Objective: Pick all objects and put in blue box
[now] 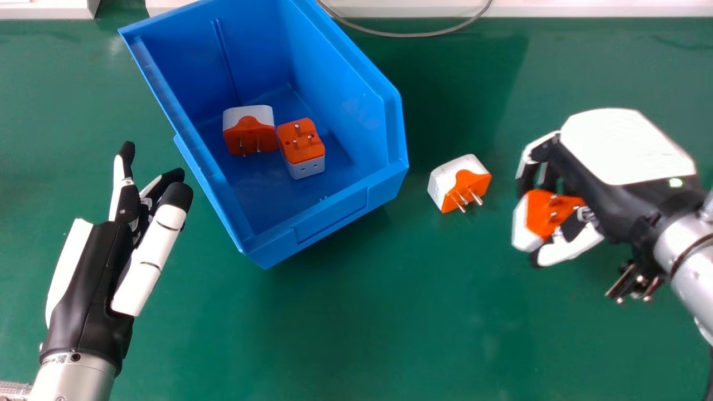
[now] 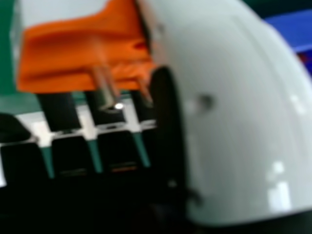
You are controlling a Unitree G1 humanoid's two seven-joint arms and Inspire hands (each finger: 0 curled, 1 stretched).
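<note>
One adapter [image 1: 543, 214] is gripped by the right robot hand [image 1: 624, 145]; the left robot hand [image 1: 94, 273] is spread wide. Two adapters [image 1: 301, 142] are contained in the blue box [image 1: 331, 217], another adapter [image 1: 470, 181] on the worktop [image 1: 390, 317].

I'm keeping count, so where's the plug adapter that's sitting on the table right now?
In the head view, the adapter lies on the green table, just right of the blue box.
</note>
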